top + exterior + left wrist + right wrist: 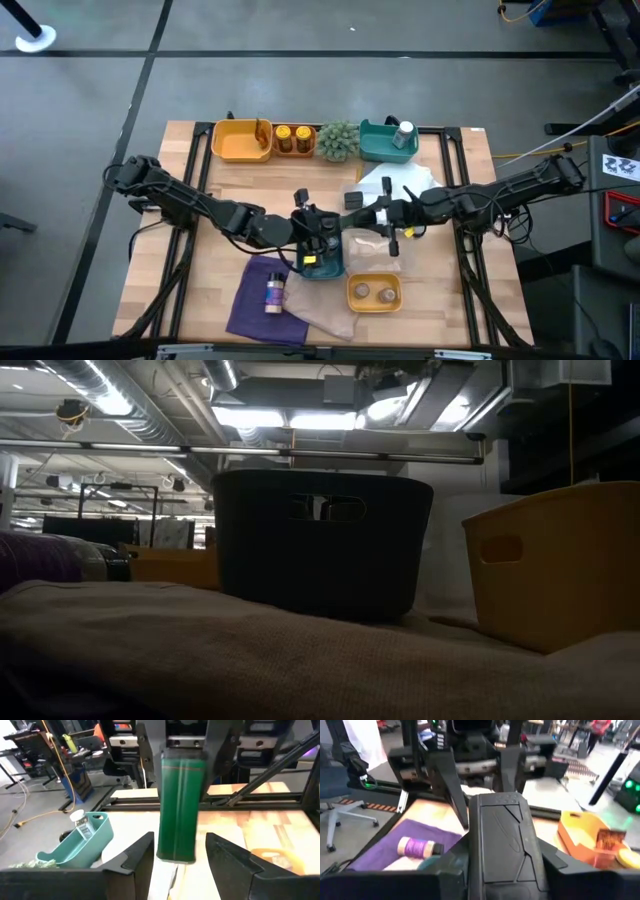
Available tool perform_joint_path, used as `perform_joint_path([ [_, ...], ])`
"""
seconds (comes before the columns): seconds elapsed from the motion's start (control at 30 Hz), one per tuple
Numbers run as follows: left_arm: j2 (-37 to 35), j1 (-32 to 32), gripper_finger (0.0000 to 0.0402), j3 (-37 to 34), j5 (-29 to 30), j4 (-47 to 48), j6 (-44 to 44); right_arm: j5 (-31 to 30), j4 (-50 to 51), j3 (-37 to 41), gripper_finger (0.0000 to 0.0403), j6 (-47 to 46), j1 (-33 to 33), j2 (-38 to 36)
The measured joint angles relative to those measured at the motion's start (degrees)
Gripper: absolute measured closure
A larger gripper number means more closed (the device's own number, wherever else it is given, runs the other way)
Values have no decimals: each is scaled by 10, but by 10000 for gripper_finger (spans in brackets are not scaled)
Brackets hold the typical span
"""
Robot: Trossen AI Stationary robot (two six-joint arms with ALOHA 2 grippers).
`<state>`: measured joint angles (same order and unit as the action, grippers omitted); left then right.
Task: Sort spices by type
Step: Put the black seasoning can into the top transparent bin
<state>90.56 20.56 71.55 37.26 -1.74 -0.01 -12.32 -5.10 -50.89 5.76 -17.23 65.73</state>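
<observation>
A big workshop or robot lab, grey floor (300,90) all around the wooden counter (215,255), pipes and long lights on the bare ceiling (300,400), loose cables (30,815), an office chair (340,795), more machines behind

In the low view a dark bin (322,540) hides whatever sits behind it, and neither arm shows there. The green tin (181,807) has its top covered by the right gripper (187,742) holding it (its label unreadable). From above, that handover spot is too crowded to separate, and the two jars (293,139) by the plant are too small to read.
</observation>
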Motion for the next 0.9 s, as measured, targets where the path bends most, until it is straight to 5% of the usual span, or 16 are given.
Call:
perform_joint_path([
  [0.57, -1, 0, 235, 0, -2, 64, -21, -49, 231, 0, 279, -70, 0, -50],
  [0.9, -1, 0, 235, 0, -2, 72, -44, -67, 95, 143, 281, -75, 48, -48],
])
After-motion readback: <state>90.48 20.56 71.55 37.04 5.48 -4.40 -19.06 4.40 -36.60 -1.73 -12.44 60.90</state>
